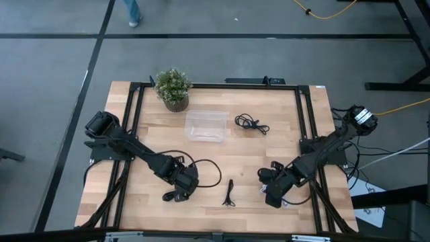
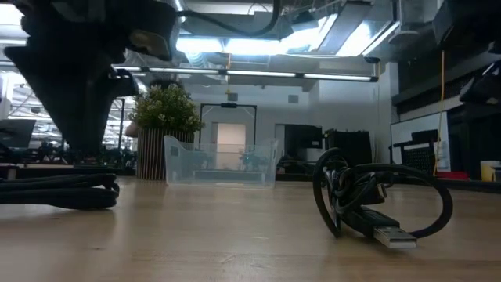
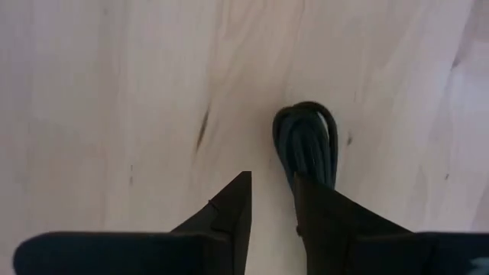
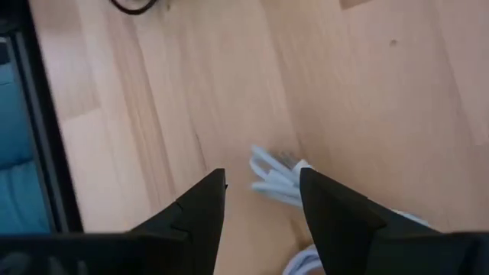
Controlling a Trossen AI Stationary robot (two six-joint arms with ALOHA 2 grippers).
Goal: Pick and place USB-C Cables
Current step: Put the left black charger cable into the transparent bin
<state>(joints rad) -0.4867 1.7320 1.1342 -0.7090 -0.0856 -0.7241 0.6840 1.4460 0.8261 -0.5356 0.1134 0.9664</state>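
Observation:
My left gripper (image 1: 180,191) hangs open low over the table's near left part, beside a black bundled cable (image 3: 307,141), which also shows in the high view (image 1: 168,197). One finger overlaps that bundle's end; the gap (image 3: 272,177) stands over bare wood. My right gripper (image 1: 271,195) is open at the near right, its fingers (image 4: 263,172) on either side of a white cable (image 4: 273,179) lying on the table. A small black bundle (image 1: 229,195) lies between the arms, its plug end towards the low camera (image 2: 376,205). A loose black coil (image 1: 252,123) rests farther back. My left gripper points down from above, and one finger (image 3: 313,198) stands over the near end of the black bundle (image 3: 306,164), which lies flat on the table; I cannot tell whether it touches. My right gripper points down with the white cable's looped end (image 4: 267,172) between its fingers; whether they touch it I cannot tell.
A clear plastic container (image 1: 206,126) sits at the table's middle far part, with a small potted plant (image 1: 173,87) behind it to the left. Black frame rails (image 1: 134,121) run along both table sides. Bare wood lies between the arms.

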